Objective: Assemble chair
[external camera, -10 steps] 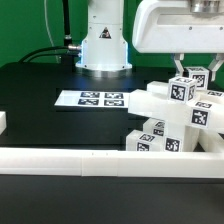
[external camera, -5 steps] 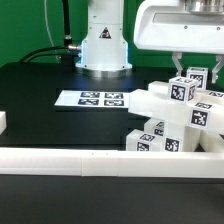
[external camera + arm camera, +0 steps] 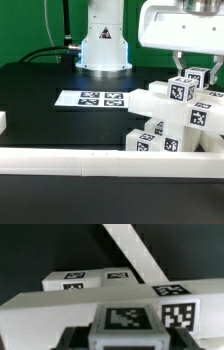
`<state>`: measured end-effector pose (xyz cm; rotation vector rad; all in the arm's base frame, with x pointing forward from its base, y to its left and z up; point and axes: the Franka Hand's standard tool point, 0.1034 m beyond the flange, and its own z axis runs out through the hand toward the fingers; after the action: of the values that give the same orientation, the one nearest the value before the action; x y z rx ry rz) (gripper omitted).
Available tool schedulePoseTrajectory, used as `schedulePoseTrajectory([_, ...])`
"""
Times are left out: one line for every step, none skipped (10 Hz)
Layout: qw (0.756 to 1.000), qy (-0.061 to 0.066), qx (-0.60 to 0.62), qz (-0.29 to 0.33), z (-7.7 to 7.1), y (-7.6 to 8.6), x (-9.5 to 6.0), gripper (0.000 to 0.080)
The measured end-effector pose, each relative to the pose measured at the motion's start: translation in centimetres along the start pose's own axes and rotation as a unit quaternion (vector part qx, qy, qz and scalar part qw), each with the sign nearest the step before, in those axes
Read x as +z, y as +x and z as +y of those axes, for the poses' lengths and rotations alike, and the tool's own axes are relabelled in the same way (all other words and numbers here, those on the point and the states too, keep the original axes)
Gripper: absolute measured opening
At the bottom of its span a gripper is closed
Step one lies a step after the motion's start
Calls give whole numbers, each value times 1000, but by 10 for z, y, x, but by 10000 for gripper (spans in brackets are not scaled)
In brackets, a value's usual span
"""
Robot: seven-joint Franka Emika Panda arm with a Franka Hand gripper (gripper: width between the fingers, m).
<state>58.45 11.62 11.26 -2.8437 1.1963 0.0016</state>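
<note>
The chair parts (image 3: 170,120) are white blocky pieces with black-and-white tags, piled at the exterior view's right against the front rail. My gripper (image 3: 196,68) hangs over the top of the pile, with its fingers either side of a small tagged block (image 3: 197,77). In the wrist view the gripper (image 3: 125,338) is shut on this tagged block (image 3: 124,319). A dark finger (image 3: 72,336) shows on each side of it. Below it lie a long white part (image 3: 70,308) and a second tagged part (image 3: 90,278).
The marker board (image 3: 95,99) lies flat on the black table mid-scene. A long white border rail (image 3: 90,160) runs along the front, with a short piece (image 3: 3,122) at the exterior view's left. The arm's base (image 3: 105,45) stands at the back.
My gripper has turned in place. The small block in it has turned too, and the other parts in the pile have barely moved.
</note>
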Motion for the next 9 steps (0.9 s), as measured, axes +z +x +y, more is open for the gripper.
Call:
schedulePoseTrajectory([998, 6, 59, -3, -1, -2, 0, 282])
schedulePoseTrajectory([994, 13, 111, -4, -2, -5, 1, 282])
schedulePoseTrajectory([989, 18, 145, -6, -3, -6, 1, 282])
schedulePoseTrajectory([985, 19, 170, -7, -3, -6, 1, 282])
schedulePoseTrajectory([980, 19, 198, -9, -3, -6, 1, 282])
schedulePoseTrajectory([975, 20, 223, -11, -4, -7, 2, 282])
schedulePoseTrajectory([965, 21, 259, -15, -5, -8, 2, 282])
schedulePoseTrajectory([962, 22, 270, -17, -5, -8, 2, 282])
schedulePoseTrajectory([966, 22, 258, -16, -5, -8, 2, 282])
